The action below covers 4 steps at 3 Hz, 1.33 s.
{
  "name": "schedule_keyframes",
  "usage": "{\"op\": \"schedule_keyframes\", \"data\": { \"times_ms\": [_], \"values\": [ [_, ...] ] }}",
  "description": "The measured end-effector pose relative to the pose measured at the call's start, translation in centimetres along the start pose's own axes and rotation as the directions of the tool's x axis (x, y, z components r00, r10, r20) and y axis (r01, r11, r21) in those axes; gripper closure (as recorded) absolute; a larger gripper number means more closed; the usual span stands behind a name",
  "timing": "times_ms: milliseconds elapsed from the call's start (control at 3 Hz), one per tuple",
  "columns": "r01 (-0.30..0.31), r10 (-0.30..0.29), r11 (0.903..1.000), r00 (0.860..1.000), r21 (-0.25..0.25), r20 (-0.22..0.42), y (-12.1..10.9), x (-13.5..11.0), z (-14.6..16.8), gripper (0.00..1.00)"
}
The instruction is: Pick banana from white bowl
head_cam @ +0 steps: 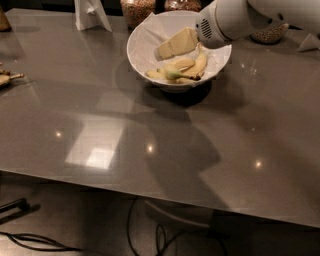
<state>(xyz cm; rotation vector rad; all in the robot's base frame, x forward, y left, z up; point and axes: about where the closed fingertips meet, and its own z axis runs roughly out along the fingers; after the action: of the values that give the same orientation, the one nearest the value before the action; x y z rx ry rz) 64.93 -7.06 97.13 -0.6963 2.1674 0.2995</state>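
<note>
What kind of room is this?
Probably a kitchen or snack room. Jars of grains stand at the back of a grey table, and a white bowl holds bananas. The robot's hand is over the bowl.

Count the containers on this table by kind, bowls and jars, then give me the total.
White bowl: 1
Glass jars: 3
Total: 4
The gripper reaches into the white bowl, close to the banana.

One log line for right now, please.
end effector: in bowl, by bananas | bananas: lying in bowl | grasp: not confirmed
</note>
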Motion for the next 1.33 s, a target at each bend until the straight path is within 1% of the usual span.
{"op": "schedule_keyframes", "data": {
  "times_ms": [333, 667, 1000, 1333],
  "values": [
    [-0.098, 0.098, 0.9949, 0.995, 0.026, -0.005, 0.0, 0.3, 1.4, 0.19],
    [-0.156, 0.157, 0.9874, 0.987, 0.027, -0.025, 0.4, 1.1, 2.6, 0.43],
    [-0.189, 0.19, 0.9817, 0.981, 0.023, -0.047, 0.7, 1.7, 3.7, 0.47],
    [-0.196, 0.197, 0.9803, 0.976, 0.028, -0.09, 0.6, 2.4, 5.1, 0.45]
  ]
}}
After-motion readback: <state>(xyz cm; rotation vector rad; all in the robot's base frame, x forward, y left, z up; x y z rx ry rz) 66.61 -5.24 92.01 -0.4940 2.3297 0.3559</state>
